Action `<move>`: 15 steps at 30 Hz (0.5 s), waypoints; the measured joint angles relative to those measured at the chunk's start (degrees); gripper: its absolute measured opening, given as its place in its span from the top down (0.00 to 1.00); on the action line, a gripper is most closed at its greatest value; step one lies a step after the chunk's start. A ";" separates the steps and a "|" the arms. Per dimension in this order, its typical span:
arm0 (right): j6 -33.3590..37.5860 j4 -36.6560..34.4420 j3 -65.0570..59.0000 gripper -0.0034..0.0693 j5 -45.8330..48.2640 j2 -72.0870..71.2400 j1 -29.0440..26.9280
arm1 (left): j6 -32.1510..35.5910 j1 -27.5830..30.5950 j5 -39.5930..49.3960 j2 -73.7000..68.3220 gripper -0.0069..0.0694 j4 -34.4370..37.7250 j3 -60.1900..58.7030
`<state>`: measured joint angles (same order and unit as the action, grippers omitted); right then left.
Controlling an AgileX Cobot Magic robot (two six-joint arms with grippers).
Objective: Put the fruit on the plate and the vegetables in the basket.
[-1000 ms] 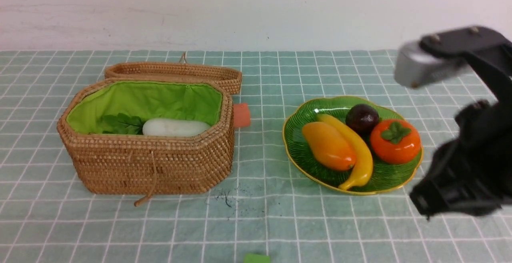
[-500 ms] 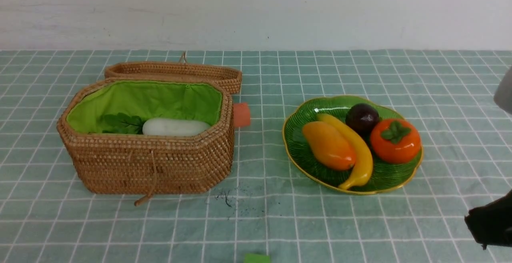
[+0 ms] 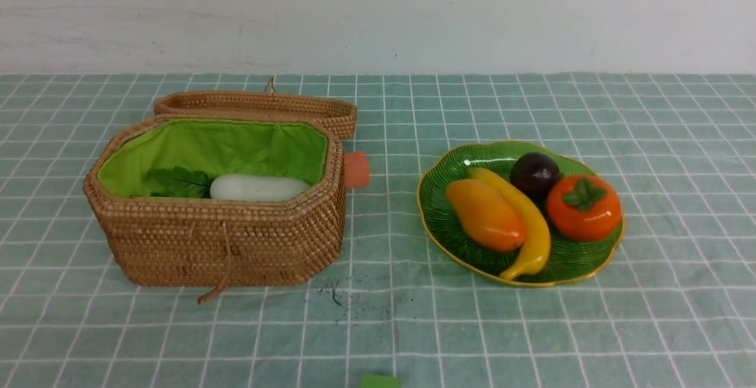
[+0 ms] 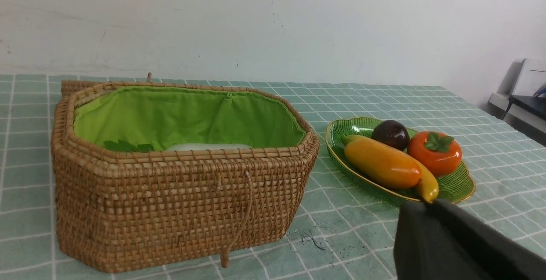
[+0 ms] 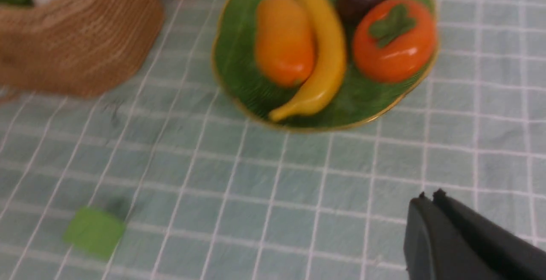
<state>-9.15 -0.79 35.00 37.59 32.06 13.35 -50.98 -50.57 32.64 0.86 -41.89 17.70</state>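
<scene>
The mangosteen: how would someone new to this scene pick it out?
Find the green ribbed leaf-shaped glass plate with a gold rim, right of the woven wicker basket. At its far edge sits the small round dark purple mangosteen, the only dark fruit, between the long yellow banana and the round orange persimmon.

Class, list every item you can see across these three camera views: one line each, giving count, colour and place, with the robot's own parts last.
basket: one, tan wicker, green-lined, lid open behind, left on the cloth
radish: one, white with green leaves, inside the basket
plate: one, green with gold rim, right of the basket
mango: one, orange-yellow, on the plate
banana: one, yellow, beside the mango
mangosteen: one, dark purple, plate's far side
persimmon: one, orange, plate's right
orange block: one, behind the basket's right end
green block: one, near edge
tablecloth: one, pale green grid
left gripper: one, black, shut
right gripper: one, black, shut
</scene>
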 joint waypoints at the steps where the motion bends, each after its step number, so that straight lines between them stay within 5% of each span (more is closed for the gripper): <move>1: 0.00 0.00 -7.00 0.98 -6.67 -5.91 -3.34 | 0.00 0.00 0.00 0.00 0.91 0.00 0.00; 8: 0.00 0.40 -33.92 0.98 -19.04 -27.82 -13.29 | 0.00 0.00 0.00 0.00 0.91 0.00 0.00; 15: -0.02 1.76 -36.04 0.98 -15.70 -32.68 -14.57 | 0.00 0.00 0.09 0.00 0.90 0.00 0.00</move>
<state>-9.17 0.97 -1.04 21.89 -0.62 -1.22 -50.98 -50.57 32.74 0.86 -41.89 17.70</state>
